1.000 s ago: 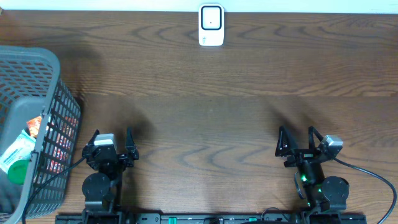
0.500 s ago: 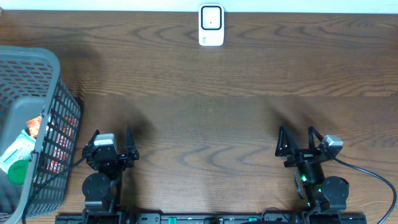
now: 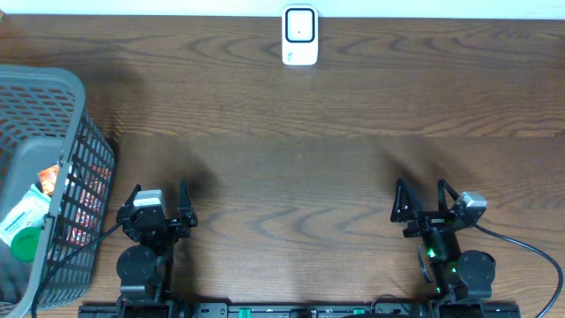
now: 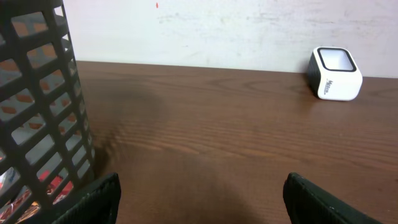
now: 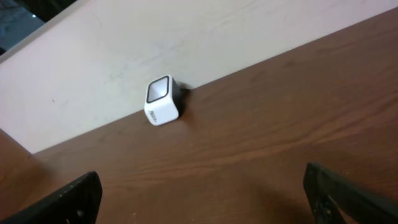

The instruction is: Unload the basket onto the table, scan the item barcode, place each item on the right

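Nothing has moved since the earlier overhead views; both arms are parked at 6 o'clock on the dark wood-grain worktop (image 3: 291,159).

The goods to scan lie in the grey plastic mesh basket (image 3: 93,168) at 9 o'clock. They are a white-and-green pack with a round green cap (image 3: 22,221) and red printed packets (image 3: 55,181) against the mesh wall. The white cube-shaped barcode scanner (image 3: 299,35) stands at 12 o'clock against the far wall, well apart from the basket.

These look like small retail packs, so probably light. The red packets are likely thin, crinkly and slippery, and the capped pack stiffer near its cap. No barcode is visible, so a hold across the narrow sides or near the cap seems best, leaving the flat faces free to show the scanner.

The left claw (image 3: 159,191) stands wide, empty and touching nothing, just beside the basket. The right claw (image 3: 420,190) is spread fully wide, also empty.
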Action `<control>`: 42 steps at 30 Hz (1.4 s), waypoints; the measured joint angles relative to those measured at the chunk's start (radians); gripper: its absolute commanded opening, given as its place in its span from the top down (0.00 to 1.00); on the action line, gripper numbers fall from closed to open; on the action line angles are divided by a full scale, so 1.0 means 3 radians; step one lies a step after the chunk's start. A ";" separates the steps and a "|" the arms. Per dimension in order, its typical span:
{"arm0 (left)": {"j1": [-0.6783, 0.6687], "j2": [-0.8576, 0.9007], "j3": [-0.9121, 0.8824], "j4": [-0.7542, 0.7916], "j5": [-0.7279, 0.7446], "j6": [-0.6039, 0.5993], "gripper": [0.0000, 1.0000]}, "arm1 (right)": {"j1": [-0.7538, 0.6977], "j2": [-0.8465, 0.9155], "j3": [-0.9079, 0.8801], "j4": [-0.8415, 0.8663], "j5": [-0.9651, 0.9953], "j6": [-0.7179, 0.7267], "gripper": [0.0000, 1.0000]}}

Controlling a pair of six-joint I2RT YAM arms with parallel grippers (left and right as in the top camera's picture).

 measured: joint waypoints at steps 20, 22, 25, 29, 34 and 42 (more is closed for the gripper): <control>0.0000 0.0000 0.0000 0.0000 0.0001 0.0000 0.16 | 0.0000 0.0066 0.0000 0.0001 0.0000 0.0000 0.01; 0.0000 0.0000 0.0000 0.0009 0.0001 0.0000 0.16 | 0.0001 0.0066 0.0000 0.0001 0.0000 0.0000 0.01; 0.0000 0.0000 -0.0029 0.0094 0.0041 -0.0005 0.16 | 0.0001 0.0066 0.0000 0.0000 0.0000 0.0000 0.01; 0.0000 0.0000 -0.0051 0.0158 0.0361 0.0033 0.16 | 0.0000 0.0066 0.0000 0.0001 0.0000 -0.0001 0.01; 0.0000 0.0057 -0.0009 0.0074 0.0671 0.0103 0.16 | 0.0001 0.0066 0.0000 0.0001 0.0000 0.0000 0.01; 0.0000 0.0801 0.0750 -0.0033 0.1457 0.0103 0.16 | 0.0001 0.0070 0.0000 0.0000 0.0000 0.0000 0.01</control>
